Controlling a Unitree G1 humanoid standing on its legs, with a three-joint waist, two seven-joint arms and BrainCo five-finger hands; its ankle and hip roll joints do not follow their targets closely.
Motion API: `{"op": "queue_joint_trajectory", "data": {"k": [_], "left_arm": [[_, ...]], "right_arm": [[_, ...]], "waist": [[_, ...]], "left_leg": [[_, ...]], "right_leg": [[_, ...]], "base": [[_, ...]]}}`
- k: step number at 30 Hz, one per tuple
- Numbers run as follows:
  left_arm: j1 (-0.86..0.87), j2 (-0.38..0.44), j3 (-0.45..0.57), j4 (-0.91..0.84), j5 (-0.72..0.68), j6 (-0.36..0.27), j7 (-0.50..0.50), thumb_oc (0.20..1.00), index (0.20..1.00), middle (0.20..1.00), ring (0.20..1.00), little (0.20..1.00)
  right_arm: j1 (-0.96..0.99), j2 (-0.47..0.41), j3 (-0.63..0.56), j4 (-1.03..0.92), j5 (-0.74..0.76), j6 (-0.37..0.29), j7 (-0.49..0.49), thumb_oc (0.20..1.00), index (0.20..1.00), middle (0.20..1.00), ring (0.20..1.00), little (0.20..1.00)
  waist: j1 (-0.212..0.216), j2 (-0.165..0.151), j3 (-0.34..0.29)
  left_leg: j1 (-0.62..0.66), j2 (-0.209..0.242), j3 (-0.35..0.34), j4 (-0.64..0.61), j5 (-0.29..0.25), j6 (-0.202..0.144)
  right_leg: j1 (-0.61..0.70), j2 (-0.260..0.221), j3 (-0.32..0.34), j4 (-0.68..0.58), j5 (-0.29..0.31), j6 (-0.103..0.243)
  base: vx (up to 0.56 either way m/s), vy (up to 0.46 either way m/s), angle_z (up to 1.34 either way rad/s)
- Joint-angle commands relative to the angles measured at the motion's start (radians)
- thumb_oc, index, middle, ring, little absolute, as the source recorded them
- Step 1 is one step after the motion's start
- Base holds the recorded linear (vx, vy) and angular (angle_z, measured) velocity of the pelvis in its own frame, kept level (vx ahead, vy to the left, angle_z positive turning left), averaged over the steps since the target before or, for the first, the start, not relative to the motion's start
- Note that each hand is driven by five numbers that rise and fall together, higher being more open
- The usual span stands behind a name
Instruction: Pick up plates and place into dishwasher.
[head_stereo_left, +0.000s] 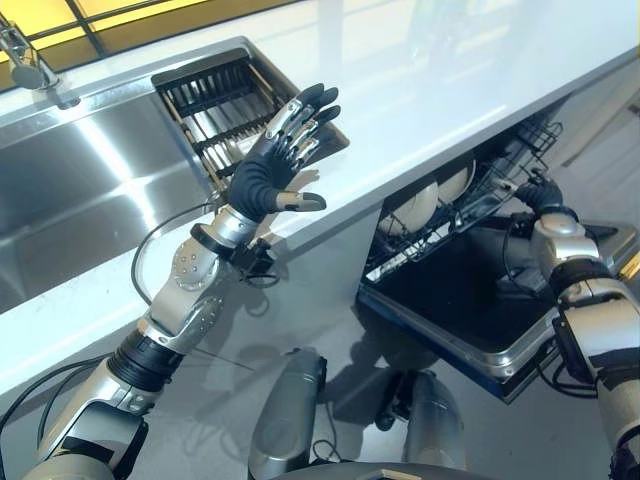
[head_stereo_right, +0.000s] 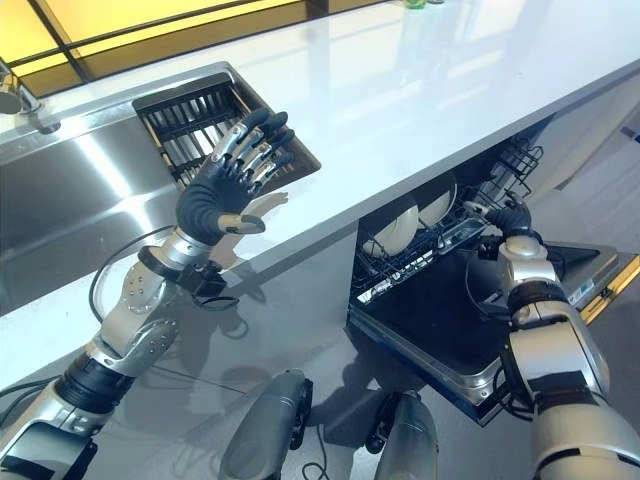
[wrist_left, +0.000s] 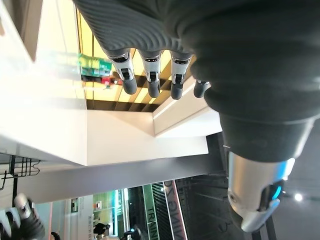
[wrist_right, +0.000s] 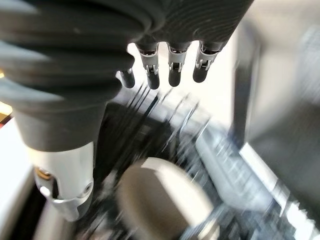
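Left hand (head_stereo_left: 272, 170) raised over the white counter (head_stereo_left: 450, 80), fingers (head_stereo_left: 305, 115) straight and spread, thumb out to the side — empty, touching nothing. Just beyond its fingertips, a dark rack (head_stereo_left: 215, 105) set into the counter at the right end of the steel sink (head_stereo_left: 80, 190). Tap (head_stereo_left: 30, 65) at the far left corner. In the left wrist view, same fingers (wrist_left: 150, 75) straight in a row, counter edge past them.

Under the counter on the right, dishwasher (head_stereo_right: 450, 330) open, door (head_stereo_left: 470, 310) dropped flat, wire basket (head_stereo_right: 430, 245) pulled partway out. Two white plates (head_stereo_right: 400, 228) standing on edge in the basket, side by side, left of the right hand. Whether touching each other, cannot tell.

Right hand (head_stereo_right: 508, 218) low at the basket's right part, near the wire rim, dark cover uppermost. In the right wrist view, fingers (wrist_right: 172, 67) hanging fairly straight and loose, thumb apart — nothing between them; a pale rounded plate (wrist_right: 165, 200) blurred below, among dark wires. Contact with the basket — cannot tell from the eye views.

Grey floor (head_stereo_left: 330, 300) between the counter front and the dishwasher door.
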Motion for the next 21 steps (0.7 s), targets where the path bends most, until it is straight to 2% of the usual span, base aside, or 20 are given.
{"op": "queue_joint_trajectory", "data": {"k": [1, 4, 6, 7, 11, 14, 16, 19, 21], "left_arm": [[0.021, -0.042, 0.018, -0.032, 0.058, -0.076, 0.041, 1.0, 1.0, 1.0, 1.0, 1.0], [0.028, -0.056, 0.004, -0.039, 0.085, -0.088, 0.057, 1.0, 1.0, 1.0, 1.0, 1.0], [0.037, -0.067, -0.004, -0.046, 0.105, -0.097, 0.073, 1.0, 1.0, 1.0, 1.0, 1.0], [0.04, -0.07, -0.005, -0.048, 0.108, -0.099, 0.079, 1.0, 1.0, 1.0, 1.0, 1.0], [0.042, -0.079, -0.018, -0.052, 0.114, -0.103, 0.098, 1.0, 1.0, 1.0, 1.0, 1.0], [0.037, -0.068, -0.025, -0.061, 0.11, -0.098, 0.108, 1.0, 1.0, 1.0, 1.0, 1.0], [0.033, -0.057, -0.034, -0.065, 0.103, -0.102, 0.113, 1.0, 1.0, 1.0, 1.0, 1.0], [0.028, -0.045, -0.043, -0.074, 0.101, -0.103, 0.112, 1.0, 1.0, 1.0, 1.0, 1.0], [0.023, -0.04, -0.044, -0.079, 0.095, -0.098, 0.107, 1.0, 1.0, 1.0, 1.0, 1.0]], "right_arm": [[0.046, -0.049, -0.049, -0.124, -0.13, -0.093, -0.304, 1.0, 1.0, 1.0, 1.0, 1.0], [0.108, -0.029, -0.119, -0.161, -0.08, -0.134, -0.454, 1.0, 1.0, 1.0, 1.0, 1.0], [0.168, 0.008, -0.19, -0.166, -0.11, -0.167, -0.575, 1.0, 1.0, 1.0, 1.0, 1.0], [0.188, 0.019, -0.208, -0.17, -0.121, -0.161, -0.638, 1.0, 1.0, 1.0, 1.0, 1.0], [0.234, 0.042, -0.267, -0.096, -0.053, -0.136, -0.68, 1.0, 1.0, 1.0, 1.0, 1.0], [0.252, 0.046, -0.289, 0.0, 0.02, -0.148, -0.64, 1.0, 1.0, 1.0, 1.0, 1.0], [0.262, 0.053, -0.291, 0.059, 0.094, -0.13, -0.569, 1.0, 1.0, 1.0, 1.0, 1.0], [0.269, 0.063, -0.274, 0.122, 0.219, -0.064, -0.414, 1.0, 1.0, 1.0, 1.0, 1.0], [0.266, 0.069, -0.26, 0.158, 0.297, -0.064, -0.296, 1.0, 1.0, 1.0, 1.0, 1.0]], "waist": [[-0.051, 0.018, 0.056], [-0.071, 0.02, 0.057], [-0.084, 0.026, 0.059], [-0.091, 0.029, 0.061], [-0.102, 0.041, 0.062], [-0.1, 0.047, 0.061], [-0.095, 0.053, 0.066], [-0.084, 0.06, 0.073], [-0.078, 0.064, 0.076]], "left_leg": [[0.084, 0.012, 0.083, -0.058, -0.093, 0.092], [0.094, 0.014, 0.092, -0.06, -0.101, 0.093], [0.1, 0.014, 0.097, -0.057, -0.11, 0.093], [0.102, 0.014, 0.1, -0.055, -0.114, 0.094], [0.104, 0.01, 0.108, -0.049, -0.12, 0.097], [0.098, 0.005, 0.11, -0.053, -0.109, 0.098], [0.095, 0.001, 0.109, -0.049, -0.113, 0.098], [0.085, -0.006, 0.104, -0.046, -0.106, 0.095], [0.079, -0.009, 0.101, -0.044, -0.104, 0.094]], "right_leg": [[0.114, 0.042, 0.054, 0.009, -0.084, -0.074], [0.12, 0.053, 0.065, 0.002, -0.083, -0.07], [0.125, 0.06, 0.074, -0.002, -0.085, -0.067], [0.126, 0.063, 0.078, -0.002, -0.085, -0.066], [0.12, 0.069, 0.091, 0.003, -0.087, -0.064], [0.113, 0.069, 0.092, -0.002, -0.078, -0.066], [0.107, 0.069, 0.091, 0.008, -0.084, -0.066], [0.096, 0.065, 0.085, 0.019, -0.087, -0.07], [0.089, 0.062, 0.082, 0.027, -0.089, -0.072]], "base": [[-0.02, 0.059, -0.12], [-0.01, 0.057, -0.12], [0.01, 0.064, 0.03], [0.02, 0.053, 0.06], [0.01, 0.036, -0.2], [-0.01, -0.002, -0.23], [-0.02, -0.027, -0.1], [-0.02, -0.023, -0.03], [-0.01, -0.019, 0.01]]}}
